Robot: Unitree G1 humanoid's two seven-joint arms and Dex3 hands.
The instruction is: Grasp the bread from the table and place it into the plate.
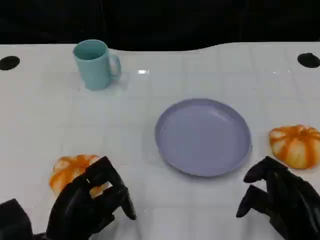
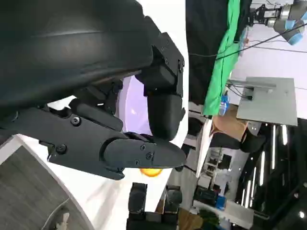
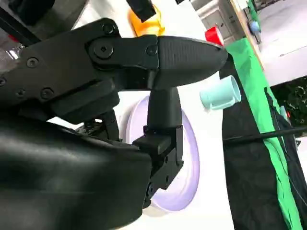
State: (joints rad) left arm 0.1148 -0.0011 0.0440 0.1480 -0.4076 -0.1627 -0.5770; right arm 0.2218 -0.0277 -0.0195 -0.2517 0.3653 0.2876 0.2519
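Reach step: left hand (image 1: pixel 87 205), fingers nearly closed and holding nothing, hovers over near-left bread (image 1: pixel 70 171) on table (image 1: pixel 45 115); next, close on it and carry right to the plate (image 1: pixel 202 136).

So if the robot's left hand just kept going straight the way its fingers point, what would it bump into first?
Probably the bread right in front of it. The left hand hovers over the near edge of that orange-striped bun, fingers nearly closed and holding nothing. How high it sits above the bun is hard to tell, so it might pass just over it.
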